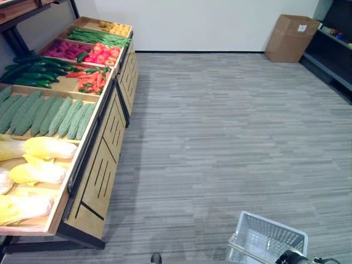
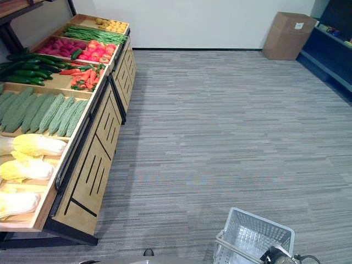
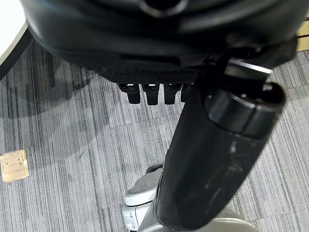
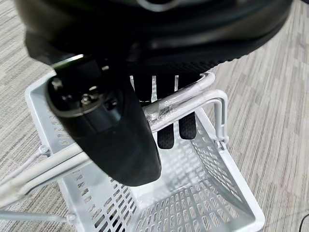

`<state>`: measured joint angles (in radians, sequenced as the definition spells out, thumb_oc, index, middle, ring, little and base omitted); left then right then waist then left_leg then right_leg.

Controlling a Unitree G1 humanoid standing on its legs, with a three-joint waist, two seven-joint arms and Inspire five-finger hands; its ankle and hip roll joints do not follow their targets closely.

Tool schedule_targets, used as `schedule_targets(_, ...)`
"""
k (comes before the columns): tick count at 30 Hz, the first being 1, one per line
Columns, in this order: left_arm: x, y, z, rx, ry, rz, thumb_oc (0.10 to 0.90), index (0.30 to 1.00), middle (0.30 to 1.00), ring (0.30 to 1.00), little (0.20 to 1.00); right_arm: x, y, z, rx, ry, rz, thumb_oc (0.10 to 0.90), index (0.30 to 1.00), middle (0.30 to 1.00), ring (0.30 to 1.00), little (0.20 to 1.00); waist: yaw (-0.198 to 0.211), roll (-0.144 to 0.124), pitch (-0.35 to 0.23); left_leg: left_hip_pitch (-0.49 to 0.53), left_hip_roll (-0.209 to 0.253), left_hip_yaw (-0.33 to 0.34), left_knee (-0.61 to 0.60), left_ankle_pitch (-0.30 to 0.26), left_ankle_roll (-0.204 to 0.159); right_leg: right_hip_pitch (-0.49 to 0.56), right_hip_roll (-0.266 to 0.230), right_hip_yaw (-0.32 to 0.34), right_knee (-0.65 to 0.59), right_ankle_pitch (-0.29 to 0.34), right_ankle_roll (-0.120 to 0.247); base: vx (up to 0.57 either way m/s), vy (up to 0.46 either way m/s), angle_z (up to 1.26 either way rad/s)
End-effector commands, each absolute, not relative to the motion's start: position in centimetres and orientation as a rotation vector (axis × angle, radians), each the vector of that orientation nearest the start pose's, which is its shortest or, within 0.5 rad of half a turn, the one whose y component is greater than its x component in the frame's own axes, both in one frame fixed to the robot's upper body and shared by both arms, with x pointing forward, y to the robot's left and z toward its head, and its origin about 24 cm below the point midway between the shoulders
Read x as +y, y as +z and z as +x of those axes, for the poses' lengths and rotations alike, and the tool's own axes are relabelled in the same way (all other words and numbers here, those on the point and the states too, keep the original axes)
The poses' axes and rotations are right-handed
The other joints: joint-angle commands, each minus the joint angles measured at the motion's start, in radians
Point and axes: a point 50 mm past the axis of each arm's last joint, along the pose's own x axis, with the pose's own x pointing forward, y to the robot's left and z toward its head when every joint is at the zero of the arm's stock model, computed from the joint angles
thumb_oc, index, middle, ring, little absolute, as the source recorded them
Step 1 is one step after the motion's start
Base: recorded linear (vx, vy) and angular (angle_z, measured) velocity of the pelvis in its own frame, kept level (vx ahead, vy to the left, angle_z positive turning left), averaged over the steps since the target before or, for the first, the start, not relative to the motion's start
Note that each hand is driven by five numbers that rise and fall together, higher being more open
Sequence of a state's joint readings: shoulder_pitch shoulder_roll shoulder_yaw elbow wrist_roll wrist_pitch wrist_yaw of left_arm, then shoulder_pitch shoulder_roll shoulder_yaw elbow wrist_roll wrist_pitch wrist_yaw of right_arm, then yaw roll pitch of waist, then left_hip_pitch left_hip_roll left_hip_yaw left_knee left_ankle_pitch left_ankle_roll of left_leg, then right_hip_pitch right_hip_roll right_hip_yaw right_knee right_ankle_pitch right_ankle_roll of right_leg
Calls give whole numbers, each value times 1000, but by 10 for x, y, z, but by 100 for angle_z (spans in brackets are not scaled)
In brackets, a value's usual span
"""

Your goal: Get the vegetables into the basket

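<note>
A wooden produce stand [image 1: 104, 159] runs along the left, holding pale cabbages [image 1: 47, 148], ridged green gourds [image 1: 49, 115], cucumbers [image 1: 36, 69], carrots [image 1: 91, 80], tomatoes [image 1: 104, 53], green beans [image 1: 99, 37] and potatoes [image 1: 115, 26]. At the lower right hangs a pale grey plastic basket [image 1: 269, 236], empty inside [image 4: 207, 193]. My right hand [image 4: 111, 130] is shut on its metal handle [image 4: 188, 99], fingers curled under the bar. My left hand [image 3: 154, 92] hangs over the grey floor with relaxed fingers and holds nothing.
A cardboard box [image 1: 291, 37] stands by the far wall at the right. Beside it a dark shelf [image 1: 335, 49] lines the right edge. Grey plank floor spreads between stand and basket. A small wooden block [image 3: 14, 165] lies on the floor.
</note>
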<state>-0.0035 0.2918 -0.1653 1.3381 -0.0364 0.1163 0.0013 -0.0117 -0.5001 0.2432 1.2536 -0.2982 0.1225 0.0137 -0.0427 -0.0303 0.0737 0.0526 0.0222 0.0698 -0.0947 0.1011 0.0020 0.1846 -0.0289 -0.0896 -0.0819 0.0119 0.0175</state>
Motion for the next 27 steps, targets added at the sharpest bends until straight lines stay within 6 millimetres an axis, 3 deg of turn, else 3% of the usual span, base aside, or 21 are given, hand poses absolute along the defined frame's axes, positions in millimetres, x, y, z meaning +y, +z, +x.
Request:
schedule_targets(1,275,-155,76,1414,120,408,900,1000,1000,1000,1000,-351,-111,106,1354,-48,-878,400,300,300,300,300,34,-36,40,86,5,21,14,-133,-35,-75,-125,66,48,-2,155,-2,48,-6)
schedule_targets(10,283,-152,79,1401,134,423,900,1000,1000,1000,1000,-345,-114,110,1342,-30,-874,400,300,300,300,300,39,-55,60,54,-15,38,66,-160,-6,-125,-138,105,106,8,171,-1,48,-7)
schedule_targets(20,285,-150,82,1393,132,431,900,1000,1000,1000,1000,-340,-117,110,1335,-14,-865,400,300,300,300,300,30,-48,86,64,-28,44,56,-172,11,-213,-138,111,230,38,186,15,46,-3)
schedule_targets(21,285,-150,82,1391,135,429,900,1000,1000,1000,1000,-340,-117,111,1335,-14,-864,400,300,300,300,300,24,-48,94,83,-36,46,46,-183,8,-247,-140,114,197,95,185,91,-19,-3)
schedule_targets(24,286,-149,85,1383,142,429,900,1000,1000,1000,1000,-337,-118,112,1328,-18,-853,400,300,300,300,300,8,-49,114,104,-27,24,45,-199,2,-334,-143,128,156,166,192,158,-62,2)
schedule_targets(27,287,-149,84,1387,152,424,900,1000,1000,1000,1000,-334,-120,111,1324,-10,-848,400,300,300,300,300,-21,-44,138,184,2,-1,36,-239,-15,-419,-171,72,79,231,220,291,-86,19)
